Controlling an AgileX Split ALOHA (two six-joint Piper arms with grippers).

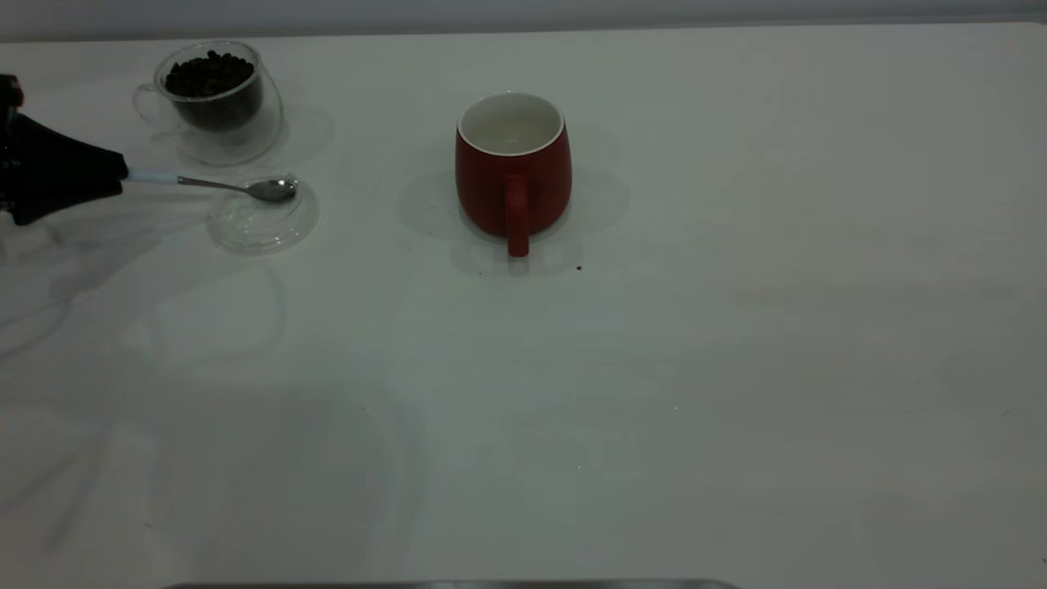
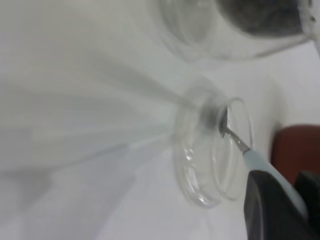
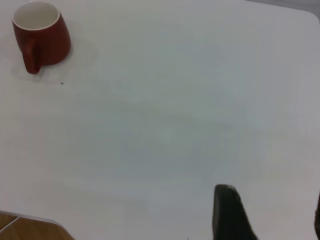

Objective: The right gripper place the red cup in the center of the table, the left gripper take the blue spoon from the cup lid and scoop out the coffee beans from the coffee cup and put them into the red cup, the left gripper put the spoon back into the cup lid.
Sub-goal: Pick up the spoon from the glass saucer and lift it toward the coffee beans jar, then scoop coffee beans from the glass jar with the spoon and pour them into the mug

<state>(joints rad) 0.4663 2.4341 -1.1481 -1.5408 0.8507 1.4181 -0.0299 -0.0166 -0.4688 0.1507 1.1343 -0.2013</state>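
The red cup (image 1: 513, 176) stands upright mid-table with its handle toward the near edge; its white inside looks empty. It also shows in the right wrist view (image 3: 42, 35). The coffee cup (image 1: 217, 90) with coffee beans (image 1: 208, 74) stands at the far left. The cup lid (image 1: 262, 221) lies just in front of it. My left gripper (image 1: 123, 173) is shut on the pale handle of the blue spoon (image 1: 237, 186), whose bowl is over the lid's far rim. In the left wrist view the left gripper (image 2: 287, 192) grips the spoon (image 2: 235, 140) at the lid (image 2: 200, 165). My right gripper (image 3: 272, 215) is open over bare table (image 1: 736, 368).
A small dark speck (image 1: 579, 267) lies on the table just near-right of the red cup. The table's far edge runs behind the coffee cup. A corner of the table and the floor show in the right wrist view (image 3: 25, 227).
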